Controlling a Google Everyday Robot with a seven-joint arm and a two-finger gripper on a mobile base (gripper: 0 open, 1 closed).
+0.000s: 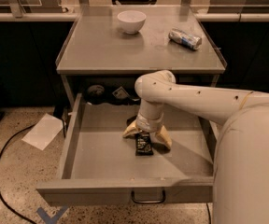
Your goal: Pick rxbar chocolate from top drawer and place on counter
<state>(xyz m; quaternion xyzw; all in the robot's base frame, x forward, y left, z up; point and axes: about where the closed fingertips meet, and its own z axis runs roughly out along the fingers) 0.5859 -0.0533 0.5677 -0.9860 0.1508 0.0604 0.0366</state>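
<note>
inside the top drawer (73,134), the rxbar chocolate (144,146) lies flat on its floor between the spread, unclenched fingers of the gripper (147,138). risk: glossy wrapper may slip from a shallow pinch during closure or lift.

The gripper (147,137) is held low in the drawer (76,139), fingers (130,131) spread astride the bar (144,144). Open floor is left around it, bounded by tall walls. The counter's (106,48) rear is taken by a bowl (131,21) and can (185,38).
</note>
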